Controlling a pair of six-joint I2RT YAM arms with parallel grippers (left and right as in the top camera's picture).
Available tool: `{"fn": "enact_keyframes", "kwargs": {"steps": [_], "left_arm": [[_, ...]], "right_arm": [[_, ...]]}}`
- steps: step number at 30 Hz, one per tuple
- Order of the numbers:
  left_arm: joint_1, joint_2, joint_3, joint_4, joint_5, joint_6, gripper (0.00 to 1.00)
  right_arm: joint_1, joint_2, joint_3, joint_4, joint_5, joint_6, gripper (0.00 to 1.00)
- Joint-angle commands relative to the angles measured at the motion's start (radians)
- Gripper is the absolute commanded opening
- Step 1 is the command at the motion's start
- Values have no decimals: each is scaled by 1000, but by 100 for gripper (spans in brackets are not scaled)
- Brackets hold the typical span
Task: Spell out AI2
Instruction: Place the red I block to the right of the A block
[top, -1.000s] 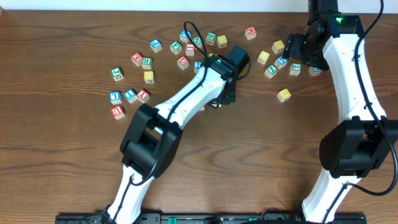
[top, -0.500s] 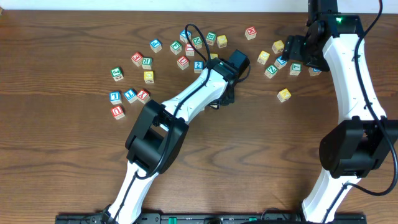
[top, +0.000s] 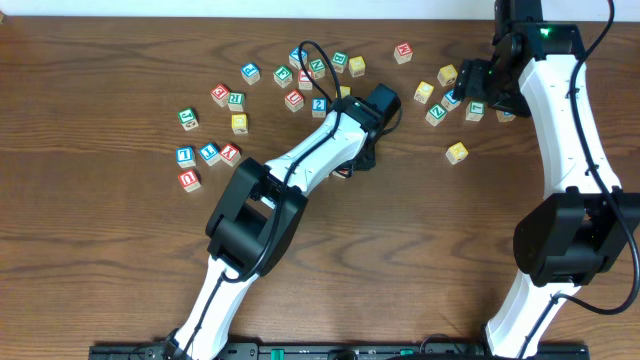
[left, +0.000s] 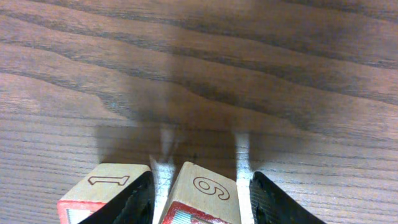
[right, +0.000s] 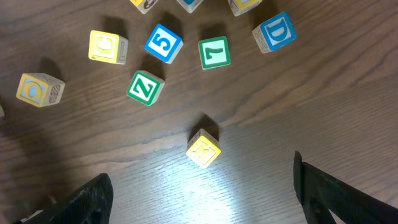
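OBJ: wooden block marked 6 or 9 (left: 202, 200), on table (left: 199, 68), block marked 1 (left: 106, 186) just beside | left gripper (left: 202, 179): jaws parted astride it, slim gaps | right gripper (right: 199, 186): jaws wide, empty | HANDLING: judged light, rigid, smooth; pinch flat opposite side faces squarely.

The table (top: 100, 250) is dark brown wood with wavy grain. On it lie a blue 5 block (right: 163, 43), a green 7 block (right: 214, 52), a green Z block (right: 145, 88), a blue D block (right: 274, 32) and a yellow block (right: 203, 149). The arms (top: 560, 130) are white with black joints.
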Motion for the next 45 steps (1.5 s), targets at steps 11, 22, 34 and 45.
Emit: {"fn": "enact_keyframes", "kwargs": {"steps": [11, 22, 34, 45], "left_arm": [[3, -32, 4, -4, -13, 34, 43], [4, -41, 4, -45, 2, 32, 44], [4, -41, 4, -52, 78, -36, 44], [22, -47, 36, -31, 62, 33, 44]], "right_arm": [[-2, -12, 14, -5, 11, -8, 89], [-2, -12, 14, -14, 11, -8, 92], [-2, -12, 13, -19, 12, -8, 92], [-2, -12, 13, -19, 12, -16, 94]]}}
